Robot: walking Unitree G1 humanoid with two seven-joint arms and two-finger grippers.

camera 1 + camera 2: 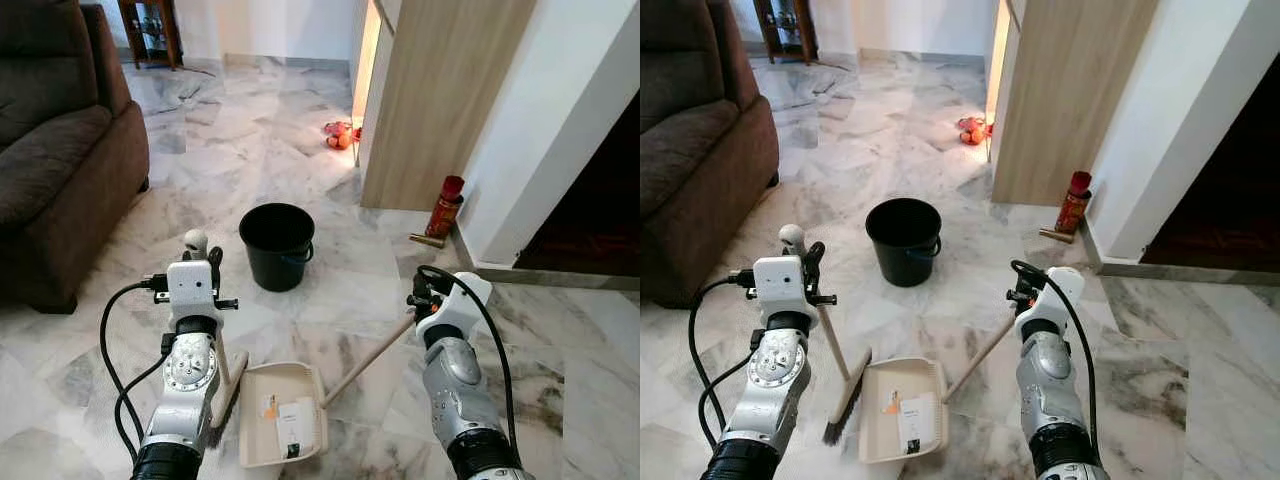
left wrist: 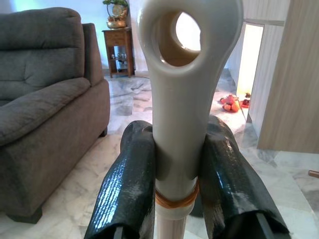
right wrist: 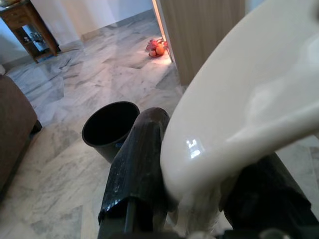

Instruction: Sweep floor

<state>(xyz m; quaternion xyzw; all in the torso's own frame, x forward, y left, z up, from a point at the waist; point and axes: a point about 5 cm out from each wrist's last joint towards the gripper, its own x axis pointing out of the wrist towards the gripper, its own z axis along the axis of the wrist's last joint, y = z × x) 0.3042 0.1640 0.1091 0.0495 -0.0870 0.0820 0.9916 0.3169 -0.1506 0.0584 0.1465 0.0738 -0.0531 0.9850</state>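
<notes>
Standing on a marble floor (image 1: 330, 180), the robot is working with one broom (image 1: 840, 385) and one dustpan (image 1: 283, 412). Its left gripper (image 2: 177, 164) is clamping the top of the broom's cream handle, with two black fingers (image 2: 127, 184) pressing on either side just under the hanging loop. The broom is standing nearly upright, and its bristles are touching the floor just beside the dustpan's left edge.

Its right gripper (image 3: 199, 199) is squeezing the end of the dustpan's long handle, fingers closed against the cream plastic. That handle is slanting down to the pan, which is lying flat on the floor between the two arms. One small orange scrap (image 1: 269, 404) and one white label or paper are showing inside the pan.

One black bucket (image 1: 277, 243) is standing upright ahead of the dustpan, near but apart from it. One brown sofa (image 1: 55, 140) is sitting to the left. One red can (image 1: 445, 207) is standing against the white wall on the right, beside a wooden panel (image 1: 440, 100). One cluster of orange and red things (image 1: 340, 134), too small to make out, is lying farther back by that panel. One small wooden table (image 1: 150, 30) is standing in the far corner.
</notes>
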